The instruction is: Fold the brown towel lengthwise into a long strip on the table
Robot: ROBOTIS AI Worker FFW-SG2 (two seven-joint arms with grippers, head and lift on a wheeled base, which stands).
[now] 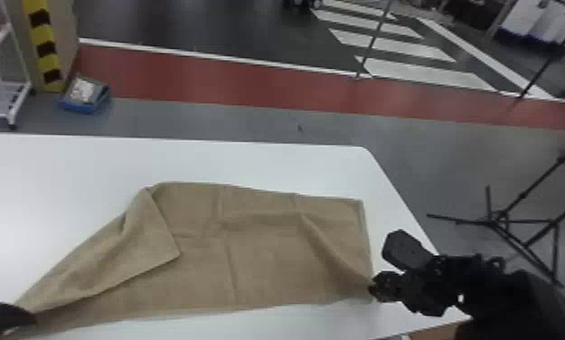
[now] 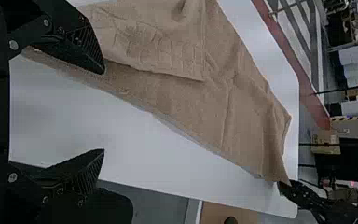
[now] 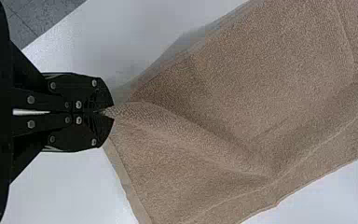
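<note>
As the right gripper [image 1: 372,289] pinches the near right corner of the brown towel [image 1: 267,257], its fingers pressed together on the cloth, the left gripper [image 2: 103,111] holds its two fingers spread at the opposite end, one over the near left part of the cloth and the other over the white table [image 1: 272,165]; the towel lies across the table, its near edge running between the two arms; at the left a loose flap [image 1: 152,239] slants over the layer beneath, its pointed corner [image 1: 177,254] lying inward, while a ridge [image 3: 205,135] runs away from the pinched corner across the right half.

The step in hand appears to be a lengthwise fold, well begun but uneven, with the right end roughly squared and the left end skewed; the strip looks too broad to count as finished, and another fold may be needed.

The next move calls for the left gripper to catch the near left part of the cloth, closing on the layers it means to carry; both ends would then need drawing apart gently, to take out the slack, before the near edge is lifted and laid over evenly; a grip on one layer alone could drag the flap farther askew, and pulling from the right by itself could twist the whole piece.
</note>
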